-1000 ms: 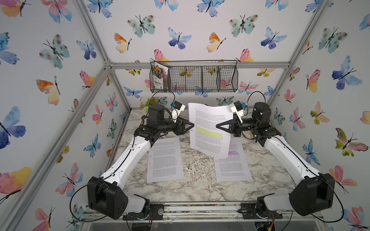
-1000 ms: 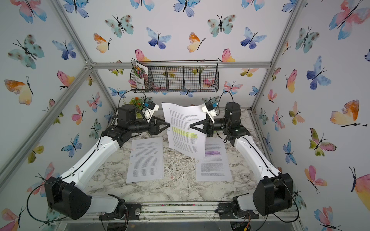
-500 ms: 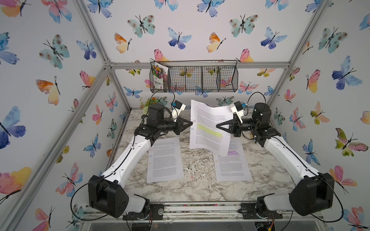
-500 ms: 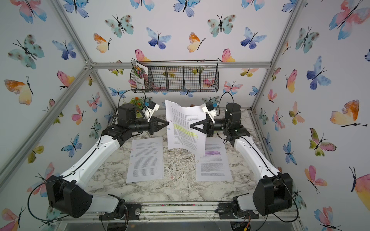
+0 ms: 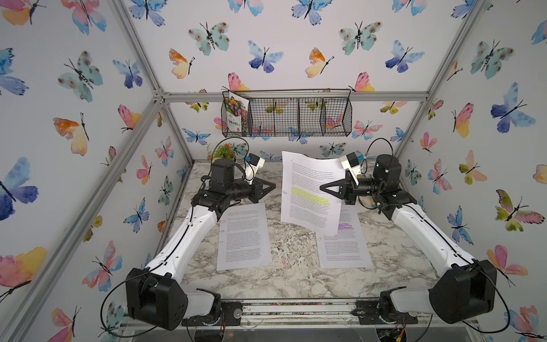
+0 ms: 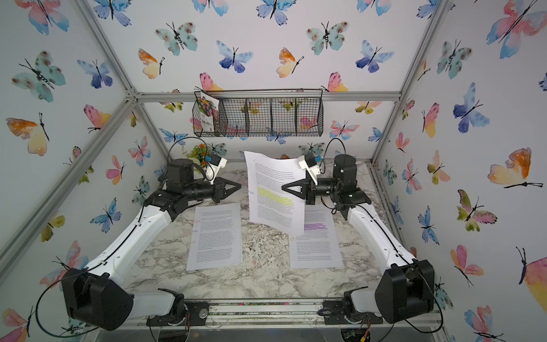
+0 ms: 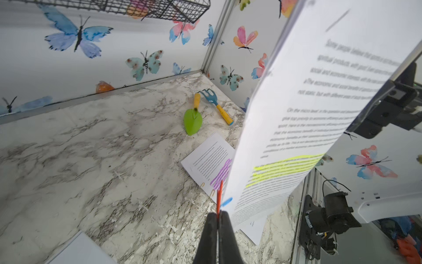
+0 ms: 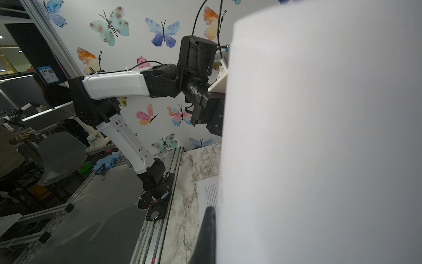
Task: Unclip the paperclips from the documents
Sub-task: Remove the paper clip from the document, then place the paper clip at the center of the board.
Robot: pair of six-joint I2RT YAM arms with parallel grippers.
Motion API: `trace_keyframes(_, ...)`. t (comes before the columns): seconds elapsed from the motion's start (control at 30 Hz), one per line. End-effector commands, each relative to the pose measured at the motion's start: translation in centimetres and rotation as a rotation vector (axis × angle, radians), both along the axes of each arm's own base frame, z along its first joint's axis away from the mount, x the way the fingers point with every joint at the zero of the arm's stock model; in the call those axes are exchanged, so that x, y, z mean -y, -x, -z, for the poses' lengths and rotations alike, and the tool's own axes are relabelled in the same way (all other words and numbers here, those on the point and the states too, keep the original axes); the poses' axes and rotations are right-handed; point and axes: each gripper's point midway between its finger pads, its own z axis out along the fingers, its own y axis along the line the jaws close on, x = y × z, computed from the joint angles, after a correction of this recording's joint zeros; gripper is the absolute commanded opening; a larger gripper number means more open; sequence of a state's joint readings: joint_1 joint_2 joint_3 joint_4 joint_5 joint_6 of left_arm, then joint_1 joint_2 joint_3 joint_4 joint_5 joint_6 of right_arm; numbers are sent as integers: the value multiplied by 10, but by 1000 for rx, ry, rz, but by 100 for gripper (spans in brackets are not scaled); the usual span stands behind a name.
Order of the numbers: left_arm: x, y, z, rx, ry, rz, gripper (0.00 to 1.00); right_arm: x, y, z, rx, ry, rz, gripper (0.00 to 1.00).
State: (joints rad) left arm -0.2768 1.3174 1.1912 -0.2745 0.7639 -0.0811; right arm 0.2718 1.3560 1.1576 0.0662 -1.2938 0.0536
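Left wrist view: the orange clip [image 7: 219, 196] ran out of sight between the closed jaws of the left gripper [image 7: 218, 216]. Right wrist view: the held document [image 8: 319, 137], a blurred white sheet, hid one finger of the right gripper [image 8: 214, 217]. Both top views: it covered the far part of the purple-marked document [image 5: 344, 245].

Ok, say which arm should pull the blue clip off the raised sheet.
Left. The left gripper is beside the edge bearing the blue paperclip, though shut on an orange paperclip it should drop first. The right gripper holds the yellow-highlighted document up.
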Motion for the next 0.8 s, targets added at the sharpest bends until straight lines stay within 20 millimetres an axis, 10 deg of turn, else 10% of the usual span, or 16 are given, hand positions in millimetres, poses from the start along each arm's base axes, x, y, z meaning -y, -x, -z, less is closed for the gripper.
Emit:
trace_keyframes(0.0, -17, 1, 9, -12, -31, -65, 0, 5, 2, 2, 18, 7, 15, 2)
trace_keyframes(0.2, -16, 9, 27, -90, -37, -56, 0, 5, 1, 6, 3, 13, 19, 2)
trace_keyframes(0.53, -5, 98, 197, -706, -343, -34, 0, 26, -76, 47, -123, 230, 452, 2)
trace_keyframes(0.77, 17, 148, 250, -843, -482, 40, 0, 52, -106, 63, -84, 334, 668, 2)
